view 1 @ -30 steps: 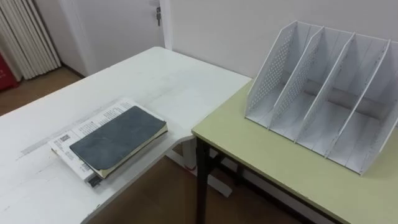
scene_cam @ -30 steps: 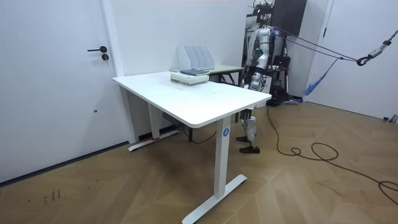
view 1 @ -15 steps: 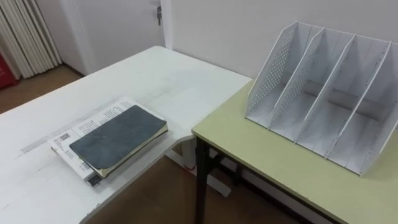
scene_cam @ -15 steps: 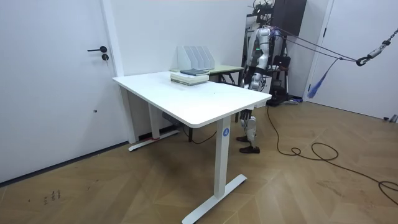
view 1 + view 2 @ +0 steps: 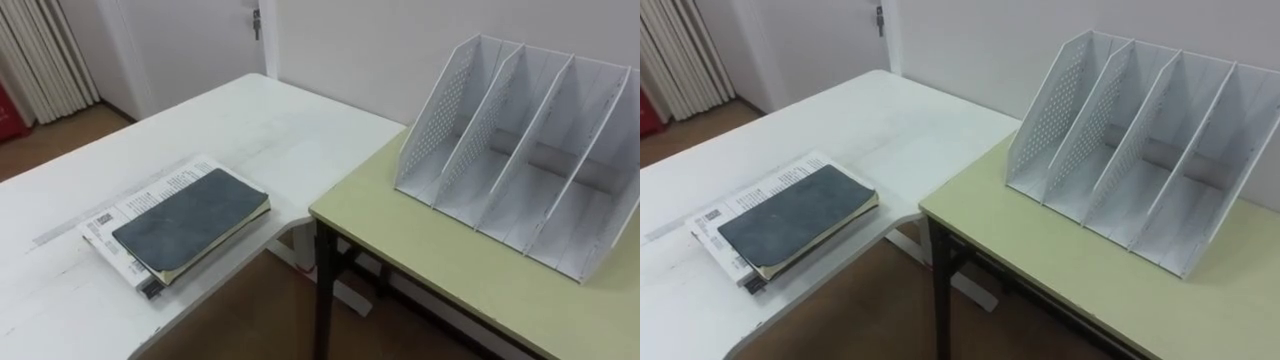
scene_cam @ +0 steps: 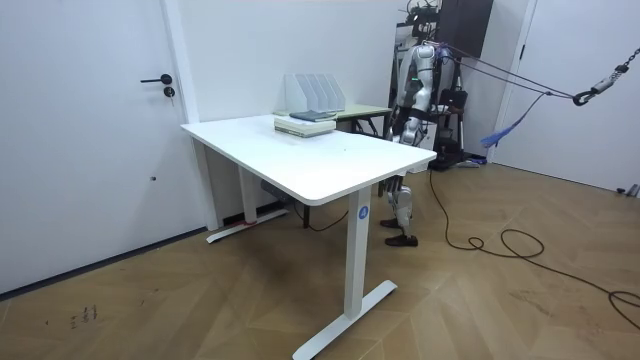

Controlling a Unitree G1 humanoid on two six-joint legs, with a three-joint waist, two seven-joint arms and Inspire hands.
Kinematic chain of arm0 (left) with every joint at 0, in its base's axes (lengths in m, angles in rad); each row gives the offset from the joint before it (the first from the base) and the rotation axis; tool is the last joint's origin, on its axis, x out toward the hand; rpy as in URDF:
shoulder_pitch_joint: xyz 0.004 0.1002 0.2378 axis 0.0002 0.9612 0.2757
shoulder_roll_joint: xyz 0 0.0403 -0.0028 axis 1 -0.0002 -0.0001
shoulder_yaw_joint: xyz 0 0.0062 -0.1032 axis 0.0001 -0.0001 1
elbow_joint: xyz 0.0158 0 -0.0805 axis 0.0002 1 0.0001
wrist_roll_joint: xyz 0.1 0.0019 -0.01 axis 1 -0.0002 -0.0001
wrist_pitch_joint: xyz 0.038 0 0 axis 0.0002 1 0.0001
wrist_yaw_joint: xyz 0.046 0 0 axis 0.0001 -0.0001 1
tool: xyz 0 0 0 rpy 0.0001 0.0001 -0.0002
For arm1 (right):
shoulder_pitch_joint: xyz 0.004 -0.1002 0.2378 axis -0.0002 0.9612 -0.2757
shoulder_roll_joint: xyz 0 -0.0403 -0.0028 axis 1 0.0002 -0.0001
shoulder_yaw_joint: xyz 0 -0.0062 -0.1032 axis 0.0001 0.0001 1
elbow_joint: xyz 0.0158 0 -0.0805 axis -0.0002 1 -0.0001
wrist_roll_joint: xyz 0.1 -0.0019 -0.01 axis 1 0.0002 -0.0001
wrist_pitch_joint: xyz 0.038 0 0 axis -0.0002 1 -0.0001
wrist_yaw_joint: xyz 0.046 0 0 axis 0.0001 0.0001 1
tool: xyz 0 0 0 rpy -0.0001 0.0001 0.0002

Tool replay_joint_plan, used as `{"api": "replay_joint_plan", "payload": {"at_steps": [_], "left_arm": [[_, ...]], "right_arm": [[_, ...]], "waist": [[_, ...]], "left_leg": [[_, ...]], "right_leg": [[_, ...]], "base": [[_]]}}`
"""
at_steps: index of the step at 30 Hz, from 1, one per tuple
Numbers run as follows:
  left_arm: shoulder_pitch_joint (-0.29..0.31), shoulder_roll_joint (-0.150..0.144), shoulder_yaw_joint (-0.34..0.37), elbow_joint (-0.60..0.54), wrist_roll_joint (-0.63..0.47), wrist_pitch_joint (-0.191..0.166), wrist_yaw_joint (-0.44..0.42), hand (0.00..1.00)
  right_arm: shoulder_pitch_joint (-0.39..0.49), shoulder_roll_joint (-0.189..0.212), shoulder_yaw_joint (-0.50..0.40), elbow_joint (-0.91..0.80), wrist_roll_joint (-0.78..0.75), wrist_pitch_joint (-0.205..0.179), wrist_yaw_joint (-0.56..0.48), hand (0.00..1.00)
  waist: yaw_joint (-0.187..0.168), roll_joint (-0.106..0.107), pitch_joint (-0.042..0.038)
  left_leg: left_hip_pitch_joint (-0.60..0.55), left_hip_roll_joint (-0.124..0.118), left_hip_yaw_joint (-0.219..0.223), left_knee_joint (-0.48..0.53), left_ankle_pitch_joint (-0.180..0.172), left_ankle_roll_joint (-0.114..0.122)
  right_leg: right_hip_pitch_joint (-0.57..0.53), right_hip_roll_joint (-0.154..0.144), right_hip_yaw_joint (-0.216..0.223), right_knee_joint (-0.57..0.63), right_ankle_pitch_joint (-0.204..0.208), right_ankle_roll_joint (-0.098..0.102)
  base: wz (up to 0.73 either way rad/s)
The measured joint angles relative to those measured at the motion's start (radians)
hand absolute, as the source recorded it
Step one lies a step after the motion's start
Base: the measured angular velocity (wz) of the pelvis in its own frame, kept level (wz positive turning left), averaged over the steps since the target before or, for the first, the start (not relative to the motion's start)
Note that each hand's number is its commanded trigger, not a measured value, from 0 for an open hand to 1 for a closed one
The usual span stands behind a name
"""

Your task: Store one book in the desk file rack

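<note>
Robot hand (image 6: 400,128), room view: it hangs low at the robot's side, too small to tell whether spread or closed; the other likewise. The robot stands beyond the white table (image 6: 300,160), at 3 o'clock from the file rack (image 6: 314,93). Left eye view: the grey book (image 5: 190,225), at 8 o'clock, lies flat on a printed volume (image 5: 130,212). The rack is at 2 o'clock on the green table (image 5: 470,290), its slots facing the robot, probably to ease insertion. Right eye view: same layout. The eye views reveal empty slots; the room view adds the robot's stance.

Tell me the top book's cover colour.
Top book: dark slate grey, clearest in left eye view.
</note>
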Motion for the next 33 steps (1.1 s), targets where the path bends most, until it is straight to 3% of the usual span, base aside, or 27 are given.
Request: {"api": "replay_joint_plan", "payload": {"at_steps": [6,13,20,27,29,33], "left_arm": [[-0.028,0.002,-0.033,-0.022,0.092,-0.007,0.013,0.00],[-0.054,-0.013,-0.099,-0.114,0.294,-0.019,0.036,0.00],[-0.053,-0.014,-0.195,-0.381,0.504,-0.042,0.042,0.00],[-0.057,-0.005,-0.339,-0.552,0.730,-0.048,0.052,0.00],[-0.053,0.014,-0.392,-0.627,0.785,-0.046,0.048,0.00],[-0.055,0.040,-0.426,-0.772,0.830,-0.049,0.055,0.00]], "right_arm": [[-0.004,0.000,0.009,-0.003,0.000,-0.029,-0.012,0.00],[-0.010,-0.002,0.016,-0.015,0.000,-0.053,-0.022,0.00],[-0.030,-0.002,0.016,-0.022,-0.004,-0.103,-0.046,0.00],[-0.032,-0.004,0.047,-0.032,-0.005,-0.107,-0.055,0.00],[-0.039,-0.004,0.047,-0.030,-0.004,-0.110,-0.060,0.00],[-0.041,-0.005,0.048,-0.031,-0.005,-0.112,-0.076,0.00]], "waist": [[-0.002,-0.005,0.0011],[-0.013,-0.008,0.0048],[-0.053,-0.008,0.0073],[-0.080,0.000,0.0115],[-0.094,-0.001,0.0116],[-0.104,-0.002,0.0119]], "left_leg": [[0.000,-0.002,-0.003,-0.001,0.000,0.000],[-0.016,-0.002,-0.005,0.000,0.000,0.001],[-0.014,-0.003,0.002,0.002,0.001,0.001],[-0.016,-0.003,0.002,0.001,0.001,0.001],[-0.021,-0.002,-0.001,0.002,0.001,0.000],[-0.020,-0.003,-0.002,0.001,0.001,0.000]], "right_leg": [[0.002,-0.002,-0.003,-0.001,0.000,0.001],[-0.012,-0.002,-0.002,0.000,0.000,0.001],[-0.013,-0.002,0.001,0.001,0.000,0.002],[-0.013,-0.002,0.001,-0.008,-0.001,0.003],[-0.013,0.000,0.000,-0.016,0.000,0.003],[-0.008,0.000,-0.003,-0.018,0.000,0.003]], "base": [[0.00],[0.00],[-0.01],[0.00],[0.07],[0.02]]}}
